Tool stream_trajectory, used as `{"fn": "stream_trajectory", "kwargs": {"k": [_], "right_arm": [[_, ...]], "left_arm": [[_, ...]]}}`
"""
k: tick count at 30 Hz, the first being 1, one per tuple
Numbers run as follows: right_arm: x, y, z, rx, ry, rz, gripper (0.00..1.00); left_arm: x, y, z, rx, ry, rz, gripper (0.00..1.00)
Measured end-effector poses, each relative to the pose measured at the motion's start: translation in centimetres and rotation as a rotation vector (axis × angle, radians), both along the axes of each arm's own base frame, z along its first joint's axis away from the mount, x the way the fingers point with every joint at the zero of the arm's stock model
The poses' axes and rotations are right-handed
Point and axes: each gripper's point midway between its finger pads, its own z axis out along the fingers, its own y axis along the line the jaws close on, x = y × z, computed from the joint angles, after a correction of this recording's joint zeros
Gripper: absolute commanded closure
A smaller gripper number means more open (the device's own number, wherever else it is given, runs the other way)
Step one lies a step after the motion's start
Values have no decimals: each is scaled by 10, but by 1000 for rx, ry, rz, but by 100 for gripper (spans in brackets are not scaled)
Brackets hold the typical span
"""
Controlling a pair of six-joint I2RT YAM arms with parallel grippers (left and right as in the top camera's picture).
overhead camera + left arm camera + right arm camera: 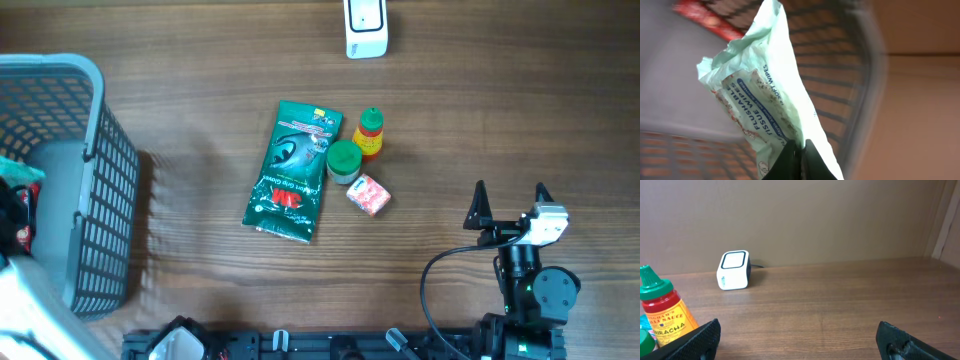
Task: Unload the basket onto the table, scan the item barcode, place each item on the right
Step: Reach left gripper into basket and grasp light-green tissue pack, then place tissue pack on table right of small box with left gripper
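Pinching tissue wipes pack [765, 100] by one end in shut left jaws, over basket [110, 180], long axis running straight out from pinch. Holding right jaws wide and empty over tabletop [200, 290], nearer scanner [365, 30]. Likely needs long carry rightward to scanner at far edge.

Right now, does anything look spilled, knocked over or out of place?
Nothing is spilled or toppled; the sriracha bottle stands upright. One oddity: the tissue wipes pack is crumpled and pinched at one edge by the shut left gripper, with the basket mesh behind it.
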Motion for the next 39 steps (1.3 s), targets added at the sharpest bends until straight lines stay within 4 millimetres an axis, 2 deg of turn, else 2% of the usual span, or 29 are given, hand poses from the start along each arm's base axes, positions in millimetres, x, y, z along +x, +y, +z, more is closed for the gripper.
{"fn": "stream_trajectory", "kwargs": {"k": [1, 2, 3, 5, 8, 12, 16, 17, 20, 21, 24, 26, 28, 31, 35, 37, 39], "right_arm": [[0, 0, 0, 0, 0, 0, 1], [0, 0, 0, 0, 0, 0, 0], [0, 0, 0, 0, 0, 0, 0], [0, 0, 0, 0, 0, 0, 0], [0, 0, 0, 0, -1, 0, 0], [0, 0, 0, 0, 0, 0, 1], [0, 0, 0, 0, 0, 0, 0], [0, 0, 0, 0, 0, 0, 0], [0, 0, 0, 0, 0, 0, 0], [0, 0, 0, 0, 0, 0, 0], [0, 0, 0, 0, 0, 0, 0], [0, 0, 0, 0, 0, 0, 0], [0, 0, 0, 0, 0, 0, 0], [0, 0, 0, 0, 0, 0, 0], [0, 0, 0, 0, 0, 0, 0], [0, 0, 0, 0, 0, 0, 0], [0, 0, 0, 0, 0, 0, 0]], "left_arm": [[0, -11, 23, 50, -74, -41, 96], [2, -32, 54, 111, -180, -125, 96], [5, -50, 73, 145, -247, -197, 96], [12, -90, 97, 178, -339, -353, 96], [20, -157, 108, 155, -403, -605, 96], [38, -249, 97, 73, -392, -983, 96], [57, -333, 62, 56, -260, -1292, 96], [62, -358, 47, 70, -205, -1382, 96], [75, -414, 3, 146, -61, -1569, 96], [78, -446, -21, 189, -2, -1676, 96], [78, -503, -73, 269, 110, -1862, 96], [68, -535, -104, 325, 175, -1963, 96], [57, -556, -134, 394, 253, -2023, 96], [58, -575, -159, 494, 296, -2022, 96], [85, -605, -196, 580, 262, -1974, 96], [95, -612, -216, 594, 268, -1959, 95], [98, -613, -222, 606, 272, -1948, 88]]}}
